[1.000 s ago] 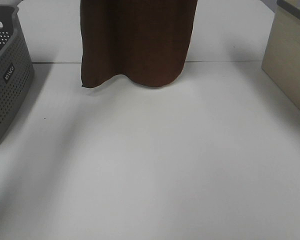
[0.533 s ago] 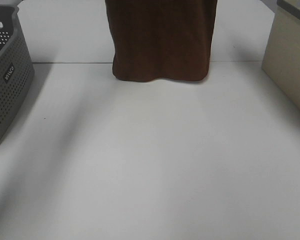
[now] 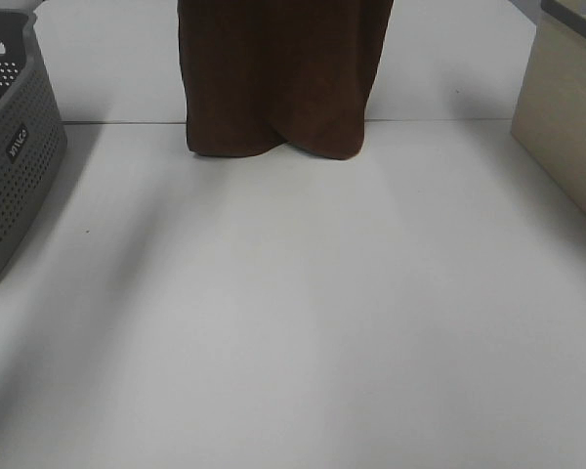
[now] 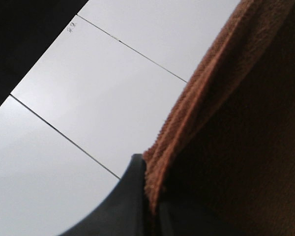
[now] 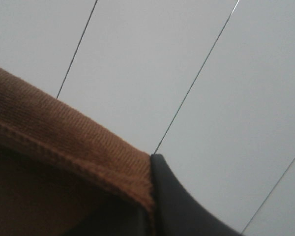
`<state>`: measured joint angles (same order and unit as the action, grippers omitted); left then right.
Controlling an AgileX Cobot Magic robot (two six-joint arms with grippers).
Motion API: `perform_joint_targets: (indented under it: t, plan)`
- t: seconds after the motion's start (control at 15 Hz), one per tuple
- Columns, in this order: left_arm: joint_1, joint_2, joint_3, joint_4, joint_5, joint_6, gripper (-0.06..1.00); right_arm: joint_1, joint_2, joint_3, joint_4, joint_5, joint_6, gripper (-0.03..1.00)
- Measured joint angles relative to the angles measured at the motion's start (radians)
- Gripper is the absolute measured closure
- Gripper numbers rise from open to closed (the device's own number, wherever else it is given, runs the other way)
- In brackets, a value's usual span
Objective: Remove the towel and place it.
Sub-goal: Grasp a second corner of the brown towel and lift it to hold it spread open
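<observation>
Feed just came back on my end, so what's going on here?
Both arms hold the towel up by its top edge, the left pincer and right pincer each shut on the hem. It hangs like a curtain at the far side of the table, lower edge about at the surface. A basket sits at the left, a beige box at the right. The towel is not yet laid down.

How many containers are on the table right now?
2. A grey perforated basket stands at the left edge of the table, and a beige box at the right edge. The frame cuts both off, and the hanging towel may hide something behind it.
</observation>
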<state>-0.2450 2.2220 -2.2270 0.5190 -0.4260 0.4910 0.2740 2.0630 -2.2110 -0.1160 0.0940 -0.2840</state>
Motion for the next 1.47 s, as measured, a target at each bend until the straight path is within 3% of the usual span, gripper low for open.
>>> perform_joint_targets:
  t: [0.27, 0.33, 0.4, 0.53, 0.67, 0.93, 1.07, 1.13, 1.27, 1.47]
  plan:
    - [0.0, 0.0, 0.0, 0.082, 0.094, -0.229, 0.94, 0.0, -0.015, 0.0, 0.072, 0.131, 0.0, 0.96]
    - [-0.002, 0.002, 0.0, 0.113, 0.132, -0.349, 0.94, 0.0, -0.03, 0.0, 0.116, 0.185, 0.0, 0.96]
    - [-0.027, -0.011, 0.0, 0.151, 0.28, -0.583, 0.94, 0.001, -0.065, 0.0, 0.167, 0.296, 0.0, 0.96]
    - [-0.059, -0.045, 0.0, 0.126, 0.489, -0.745, 0.94, 0.003, -0.098, 0.0, 0.208, 0.429, 0.005, 0.96]
    - [-0.09, -0.084, 0.0, 0.041, 0.666, -0.74, 0.94, 0.004, -0.115, 0.0, 0.221, 0.51, 0.02, 0.96]
    - [-0.151, -0.207, 0.0, -0.233, 1.207, -0.475, 0.94, 0.004, -0.191, 0.0, 0.241, 0.753, 0.036, 0.96]
    - [-0.153, -0.275, 0.0, -0.32, 1.413, -0.431, 0.94, 0.011, -0.239, 0.0, 0.263, 0.899, 0.045, 0.96]
    - [-0.155, -0.321, -0.006, -0.352, 1.532, -0.414, 0.94, 0.015, -0.282, 0.0, 0.283, 1.025, 0.05, 0.96]
    - [-0.158, -0.369, 0.008, -0.399, 1.572, -0.373, 0.94, 0.016, -0.323, 0.0, 0.284, 1.109, 0.052, 0.96]
    - [-0.158, -0.429, 0.116, -0.445, 1.581, -0.329, 0.94, 0.016, -0.358, 0.035, 0.284, 1.123, 0.056, 0.96]
